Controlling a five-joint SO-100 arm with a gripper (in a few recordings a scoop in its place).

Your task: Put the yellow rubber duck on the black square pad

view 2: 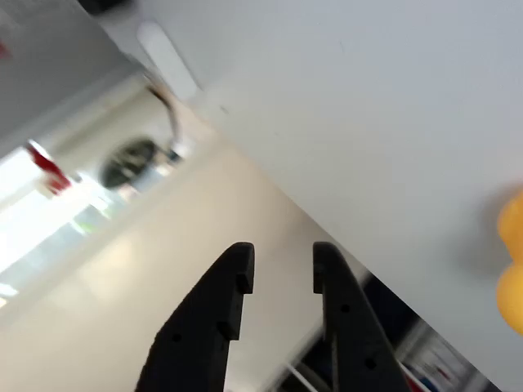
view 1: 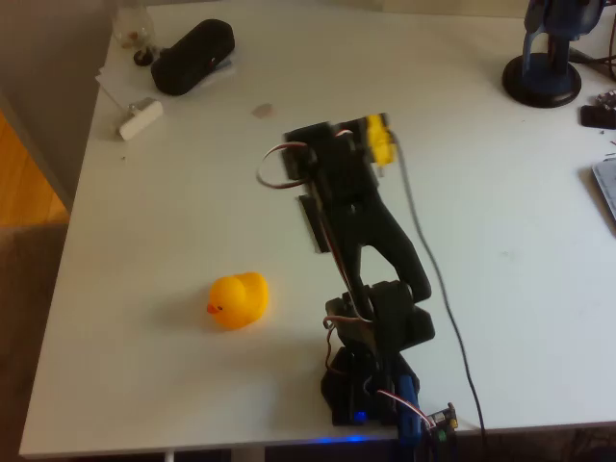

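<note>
Two black fingers [view 2: 237, 282] of the gripper [view 2: 282, 265] sit closest to the wrist camera, a modest gap between their tips, parted with nothing between them. Beyond them that view is tilted: the white table [view 2: 368, 122] runs diagonally across the upper right, its edge cutting down toward the lower right, with the room's floor and clutter blurred at the left. At the far right edge of the wrist view a sliver of the yellow rubber duck [view 2: 513, 269] pokes in, resting on the table, well apart from the fingers.

From overhead, moving left to right: a bulky black oblong case [view 1: 192, 56] lies near the table's top left corner, with a small white cylinder [view 1: 141, 118] just below it. Lower down, the duck [view 1: 237, 299] stands alone on bare tabletop, its beak pointing left. To its right stretches the black arm [view 1: 361, 241], base at the near edge, wrist raised over the middle of the table, with a yellow patch [view 1: 379, 137] near its far end. A black cable [view 1: 433, 279] trails along beside the arm. A dark blue stand [view 1: 544, 72] sits at the top right.
</note>
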